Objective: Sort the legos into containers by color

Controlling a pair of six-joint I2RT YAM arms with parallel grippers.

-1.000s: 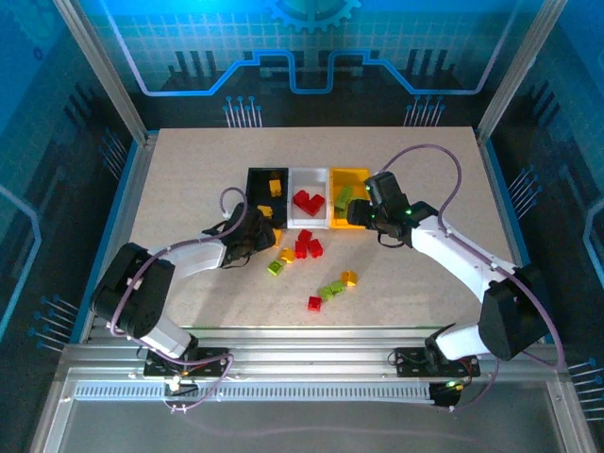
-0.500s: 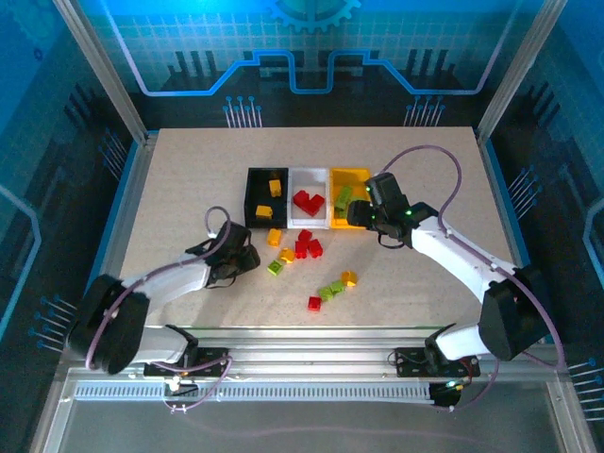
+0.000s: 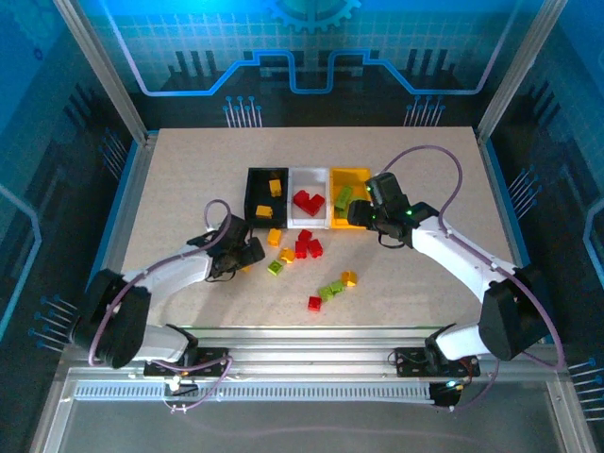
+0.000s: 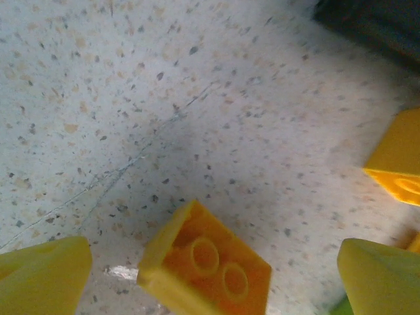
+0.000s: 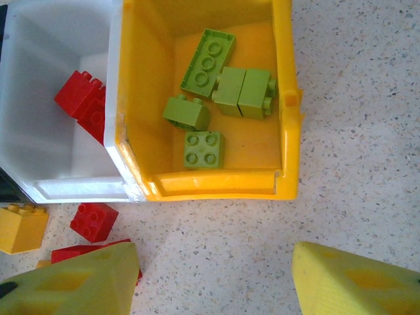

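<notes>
While left gripper point(image 3: 251, 257) jaws flank an orange brick point(image 4: 203, 269), spread wide, right gripper point(image 5: 213, 282) jaws gape empty. The right wrist view resolves green bricks point(image 5: 203, 147) in the yellow bin point(image 5: 210, 184).

Several lime green legos point(image 5: 207, 59) lie in the yellow bin point(image 5: 216, 186), and red legos point(image 5: 82, 102) in the white bin point(image 5: 79, 188) touching its side. Just outside on the speckled worktop point(image 5: 354, 131) sit a red brick point(image 5: 94, 222) and an orange-yellow brick point(image 5: 21, 228). The right gripper point(image 5: 213, 282) has its jaws apart, with bare worktop between them.

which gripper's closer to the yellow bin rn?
Right. The right gripper hovers just off the yellow bin's near wall. The left gripper is two bins over, in front of the black bin's left corner.
</notes>
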